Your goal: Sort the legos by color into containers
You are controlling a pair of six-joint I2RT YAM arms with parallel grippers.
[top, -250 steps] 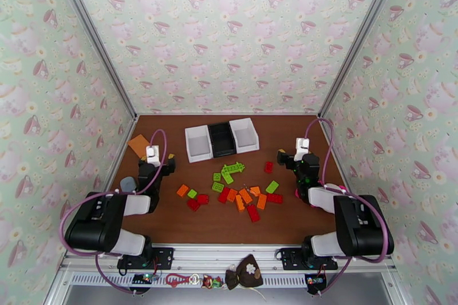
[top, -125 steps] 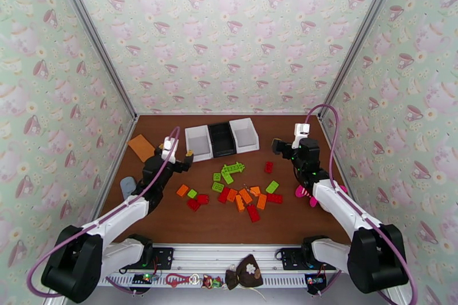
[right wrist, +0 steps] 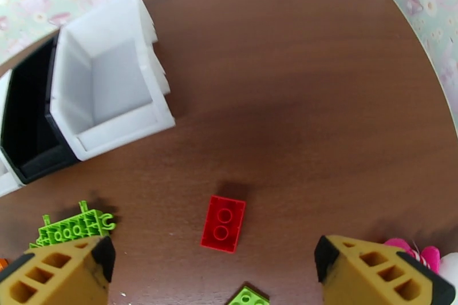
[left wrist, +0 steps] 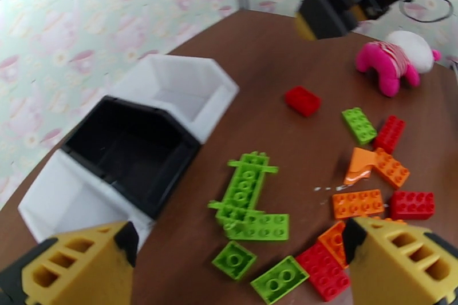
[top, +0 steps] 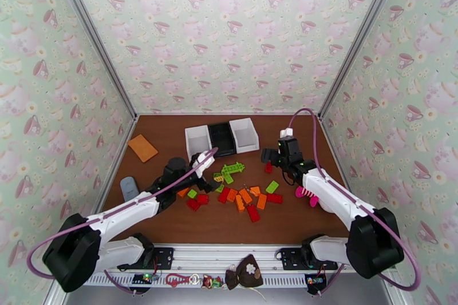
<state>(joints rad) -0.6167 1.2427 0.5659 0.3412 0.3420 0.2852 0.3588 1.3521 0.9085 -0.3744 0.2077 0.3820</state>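
- The left pincer (left wrist: 237,260) is spread wide and holds nothing. It hangs low over the pile of bricks (left wrist: 366,203), and a small green brick (left wrist: 233,258) lies right under its gap.
- Ahead of this pincer and to its left, the three bins stand in one row, the black bin (left wrist: 172,177) between two white ones. As far as I can see they are empty, so I judge that the sorting is only at its beginning.
- The right pincer (right wrist: 220,272) is also wide open and empty, and it looks down on the worktop (right wrist: 315,100).
- One red brick (right wrist: 223,224) lies apart from the others, just ahead of the right pincer's gap. I think the wide opening is there so that the fingers can pass on both sides of it.
- A white bin (right wrist: 109,129) waits further ahead, to the left of this pincer.
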